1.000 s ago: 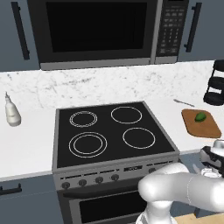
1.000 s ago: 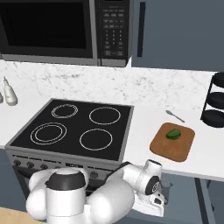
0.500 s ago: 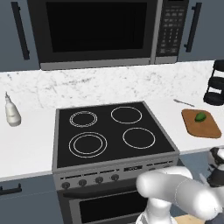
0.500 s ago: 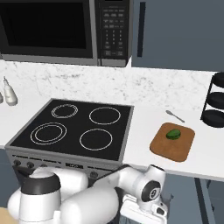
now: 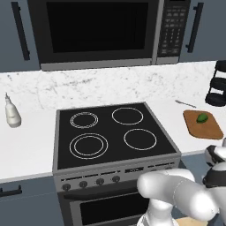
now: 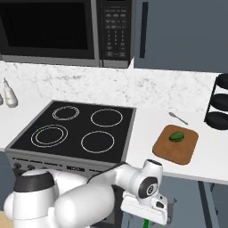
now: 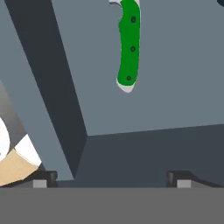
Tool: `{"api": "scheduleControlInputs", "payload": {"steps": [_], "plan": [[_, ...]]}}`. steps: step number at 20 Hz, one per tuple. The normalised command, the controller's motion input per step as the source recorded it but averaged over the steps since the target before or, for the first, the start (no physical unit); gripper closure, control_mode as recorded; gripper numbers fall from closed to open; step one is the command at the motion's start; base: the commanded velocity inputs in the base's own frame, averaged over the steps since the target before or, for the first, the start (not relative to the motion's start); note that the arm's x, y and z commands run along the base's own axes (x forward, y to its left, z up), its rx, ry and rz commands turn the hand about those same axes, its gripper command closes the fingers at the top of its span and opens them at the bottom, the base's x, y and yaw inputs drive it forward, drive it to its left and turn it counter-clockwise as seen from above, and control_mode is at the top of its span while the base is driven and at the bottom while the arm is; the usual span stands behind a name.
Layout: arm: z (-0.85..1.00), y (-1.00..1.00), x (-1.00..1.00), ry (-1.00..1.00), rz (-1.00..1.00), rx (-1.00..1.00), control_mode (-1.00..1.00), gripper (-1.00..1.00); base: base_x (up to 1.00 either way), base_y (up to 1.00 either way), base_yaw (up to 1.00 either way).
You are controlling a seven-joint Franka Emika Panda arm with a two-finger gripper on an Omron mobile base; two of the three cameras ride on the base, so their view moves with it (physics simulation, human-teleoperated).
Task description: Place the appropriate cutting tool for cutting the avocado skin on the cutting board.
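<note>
Here, left base view: black stove (image 5: 112,134) with four ring burners sits in the white counter (image 5: 26,145), microwave (image 5: 106,31) above it. To the right of the stove the cutting board (image 5: 203,125) lies flat on the counter, the avocado (image 5: 202,118) resting on its far half. A small metal spoon (image 5: 185,103) lies just behind the board, a dark tiered rack (image 5: 218,84) right of that at the wall. A white bottle (image 5: 12,112) stands on the counter well left of the stove. The arm bends low in front of the stove's right corner. Right base view: same layout, cutting board (image 6: 176,144) right of the stove (image 6: 75,131), avocado (image 6: 177,136) on it toward the back, spoon (image 6: 178,118) behind the board, rack (image 6: 219,104) at the right edge, bottle (image 6: 9,95) far left. The pincer (image 6: 147,221) hangs below counter level, in front of and below the board's near left corner, pointing down; a bit of green shows under it. Hand view: the pincer (image 7: 111,177) has its fingertips (image 7: 43,178) spread wide, nothing between them. It looks into a grey drawer (image 7: 175,65) where a knife (image 7: 129,43) with a green riveted handle lies flat on the bottom, well apart from the tips; its blade runs out of frame.
</note>
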Motion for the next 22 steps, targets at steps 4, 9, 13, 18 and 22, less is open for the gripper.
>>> {"api": "scheduleControlInputs", "payload": {"steps": [4, 9, 13, 18, 22], "plan": [[-0.01, -0.24, 0.36, -0.06, 0.0, 0.0, -1.0, -1.0, 0.0, 0.0, 0.0], [-0.09, -0.22, 0.15, -0.02, 0.0, 0.0, -1.0, -1.0, 0.0, 0.0, 0.0], [-0.31, -0.02, 0.1, 0.0, 0.0, 0.0, -1.0, -1.0, 0.0, 0.0, 0.0], [-0.31, 0.0, 0.2, 0.0, 0.0, 0.01, -1.0, -1.0, 0.0, 0.0, 0.0], [-0.31, 0.0, 0.18, 0.0, 0.0, 0.01, -1.0, -1.0, 0.0, 0.0, 0.0]]}}
